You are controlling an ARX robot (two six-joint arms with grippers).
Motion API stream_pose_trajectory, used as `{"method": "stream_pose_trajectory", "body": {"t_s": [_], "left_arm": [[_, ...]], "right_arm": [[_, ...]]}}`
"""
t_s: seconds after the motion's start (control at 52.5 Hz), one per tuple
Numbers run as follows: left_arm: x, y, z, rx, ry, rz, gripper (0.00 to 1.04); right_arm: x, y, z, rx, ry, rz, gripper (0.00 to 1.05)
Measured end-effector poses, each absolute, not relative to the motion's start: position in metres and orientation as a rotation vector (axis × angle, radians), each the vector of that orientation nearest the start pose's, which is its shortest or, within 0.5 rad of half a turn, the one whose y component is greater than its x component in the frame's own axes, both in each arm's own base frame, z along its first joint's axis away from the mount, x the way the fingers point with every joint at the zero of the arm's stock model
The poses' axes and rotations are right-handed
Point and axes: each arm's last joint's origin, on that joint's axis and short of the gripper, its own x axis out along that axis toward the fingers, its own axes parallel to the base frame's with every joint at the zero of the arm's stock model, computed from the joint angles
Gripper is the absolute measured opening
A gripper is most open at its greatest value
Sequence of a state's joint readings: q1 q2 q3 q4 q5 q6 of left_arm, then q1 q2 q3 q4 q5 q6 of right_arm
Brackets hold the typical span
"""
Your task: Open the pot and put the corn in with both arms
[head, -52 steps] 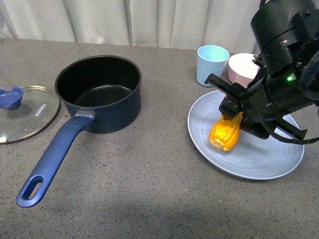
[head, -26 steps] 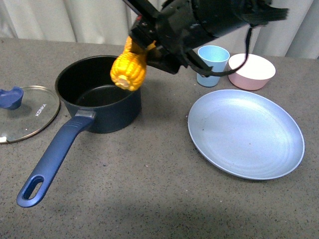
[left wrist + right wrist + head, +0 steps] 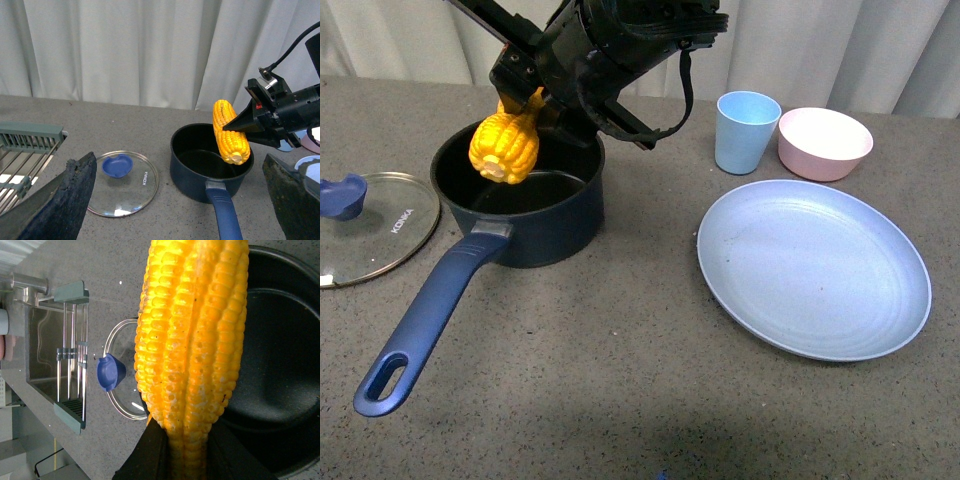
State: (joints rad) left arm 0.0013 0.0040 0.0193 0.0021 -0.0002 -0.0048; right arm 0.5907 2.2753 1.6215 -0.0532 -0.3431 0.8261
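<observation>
The dark navy pot stands open at the left of the table, its long blue handle pointing toward me. Its glass lid with the blue knob lies flat to the left of it. My right gripper is shut on the yellow corn, which hangs tip-down over the pot's left side, above the rim. The right wrist view shows the corn clamped between both fingers above the black interior. My left gripper is open and empty, back from the pot.
A large pale blue plate lies empty at the right. Behind it stand a light blue cup and a pink bowl. A dish rack sits beyond the lid, at the far left. A white curtain hangs behind the table.
My right gripper lifted the corn off the plate and carried it left. It now hangs over the pot's left side, further left and lower than half a second ago.
</observation>
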Motion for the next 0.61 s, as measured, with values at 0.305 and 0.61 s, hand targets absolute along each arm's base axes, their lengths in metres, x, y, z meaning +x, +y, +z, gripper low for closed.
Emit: {"method": "stream_pose_trajectory", "body": {"t_s": [0.305, 0.61], "left_arm": [[0.097, 0.000, 0.170, -0.005, -0.017, 0.001, 0.98], [0.097, 0.000, 0.170, -0.005, -0.017, 0.001, 0.98]], "right_arm": [[0.406, 0.282, 0.140, 0.640, 1.039, 0.528, 0.65], [0.400, 0.258, 0.137, 0.535, 0.911, 0.423, 0.96]]}}
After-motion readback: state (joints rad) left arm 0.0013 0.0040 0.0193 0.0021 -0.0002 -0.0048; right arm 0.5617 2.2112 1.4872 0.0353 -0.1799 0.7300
